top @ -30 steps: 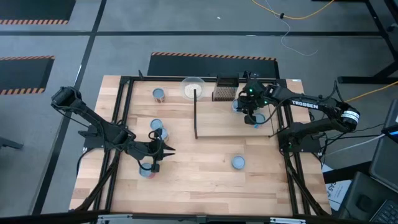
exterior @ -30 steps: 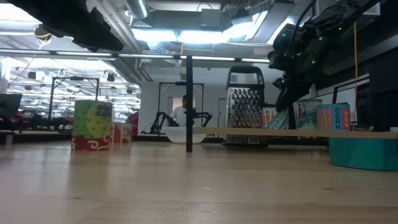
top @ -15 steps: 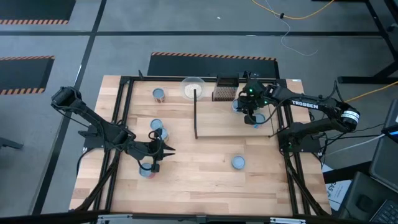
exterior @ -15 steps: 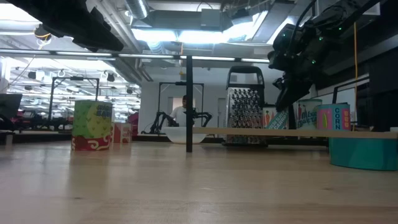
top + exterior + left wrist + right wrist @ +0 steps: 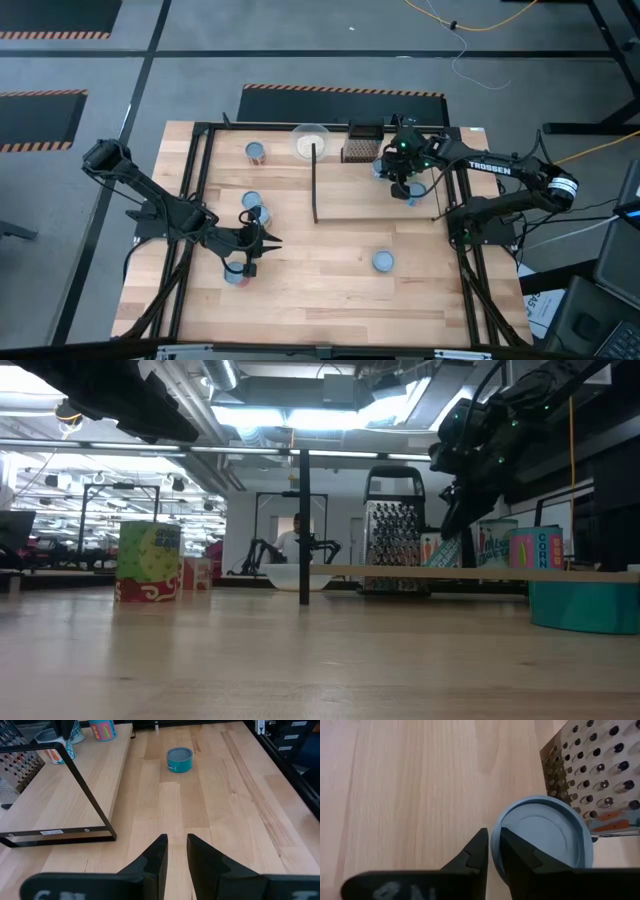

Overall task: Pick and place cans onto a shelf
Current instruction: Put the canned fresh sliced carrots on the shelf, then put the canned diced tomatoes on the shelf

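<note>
Seen from straight above: pale wooden counter (image 5: 330, 290) inside a black frame, with the shelf (image 5: 375, 185), a pale board carried on thin black bars, lying toward the far right.

Right hand (image 5: 400, 183) above the shelf, just beside the dark boxy grater (image 5: 362, 143) standing at the shelf's far edge. Fingers (image 5: 477, 851) nearly pressed together, only a thin slit between them, pinching nothing; tips right at the rim of a blue-topped can (image 5: 545, 840) that stands against the grater's perforated metal face. White lettering "TROSSEN" (image 5: 491, 168) on the right arm.

Left hand (image 5: 250, 243) well apart from the shelf, out over the counter on the left. Fingers (image 5: 157, 857) a narrow gap apart, holding nothing. One can (image 5: 236, 273) just beside this hand on the near side, a pair of cans (image 5: 251, 208) just beyond it.

Further cans: one (image 5: 256, 152) far left of the shelf, near a whitish bowl (image 5: 310, 140); a teal one (image 5: 382, 262) alone on the counter, near side of the shelf.

From counter height: green can with a red band (image 5: 148, 562); a colourful can on the shelf reading "CORN" (image 5: 549, 547). Other labels too small to read.
</note>
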You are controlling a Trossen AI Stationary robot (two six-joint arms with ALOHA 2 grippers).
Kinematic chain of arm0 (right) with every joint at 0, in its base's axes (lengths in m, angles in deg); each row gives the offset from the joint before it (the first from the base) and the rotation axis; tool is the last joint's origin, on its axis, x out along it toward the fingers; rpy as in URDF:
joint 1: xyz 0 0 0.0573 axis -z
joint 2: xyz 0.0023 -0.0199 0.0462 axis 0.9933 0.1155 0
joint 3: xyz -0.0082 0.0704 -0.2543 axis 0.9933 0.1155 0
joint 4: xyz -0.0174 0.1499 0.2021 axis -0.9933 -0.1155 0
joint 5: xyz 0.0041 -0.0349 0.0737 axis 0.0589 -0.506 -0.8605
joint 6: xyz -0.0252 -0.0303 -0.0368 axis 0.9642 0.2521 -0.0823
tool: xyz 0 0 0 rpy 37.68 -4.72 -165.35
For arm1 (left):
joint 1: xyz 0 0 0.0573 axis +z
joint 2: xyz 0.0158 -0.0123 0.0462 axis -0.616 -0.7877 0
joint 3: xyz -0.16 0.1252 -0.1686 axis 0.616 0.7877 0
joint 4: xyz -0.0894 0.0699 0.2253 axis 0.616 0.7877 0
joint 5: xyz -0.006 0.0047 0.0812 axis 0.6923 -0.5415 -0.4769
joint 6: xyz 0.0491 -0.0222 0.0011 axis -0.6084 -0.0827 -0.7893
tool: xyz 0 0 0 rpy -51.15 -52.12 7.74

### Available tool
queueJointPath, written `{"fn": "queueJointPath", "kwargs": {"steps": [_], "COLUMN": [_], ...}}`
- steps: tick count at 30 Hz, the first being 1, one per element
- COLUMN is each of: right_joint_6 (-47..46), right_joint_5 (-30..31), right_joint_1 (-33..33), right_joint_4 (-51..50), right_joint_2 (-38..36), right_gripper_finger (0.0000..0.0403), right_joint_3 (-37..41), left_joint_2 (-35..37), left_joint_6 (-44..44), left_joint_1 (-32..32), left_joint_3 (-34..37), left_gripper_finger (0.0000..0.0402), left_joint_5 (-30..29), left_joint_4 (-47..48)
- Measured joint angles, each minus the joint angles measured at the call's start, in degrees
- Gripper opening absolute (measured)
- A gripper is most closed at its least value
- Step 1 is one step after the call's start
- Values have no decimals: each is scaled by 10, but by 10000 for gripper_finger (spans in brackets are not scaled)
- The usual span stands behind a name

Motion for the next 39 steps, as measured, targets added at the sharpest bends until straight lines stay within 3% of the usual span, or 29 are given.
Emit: {"fn": "queueJointPath", "kwargs": {"steps": [10, 22, 29, 39], "right_joint_6": [0, 0, -1, -16], "right_joint_5": [23, 27, 24, -3], "right_joint_1": [-1, 0, 0, -1], "right_joint_4": [1, 1, -4, -90], "right_joint_2": [0, 0, -2, -52], "right_gripper_finger": [63, 170, 174, 174], "right_joint_3": [0, 0, -1, -63], "left_joint_2": [0, 0, 0, 0], "left_joint_6": [0, 0, 0, 0], "left_joint_1": [0, 0, 0, 0], "left_joint_3": [0, 0, 0, 0], "left_gripper_finger": [66, 66, 66, 66], "left_joint_5": [0, 0, 0, 0], "left_joint_4": [0, 0, 0, 0]}}
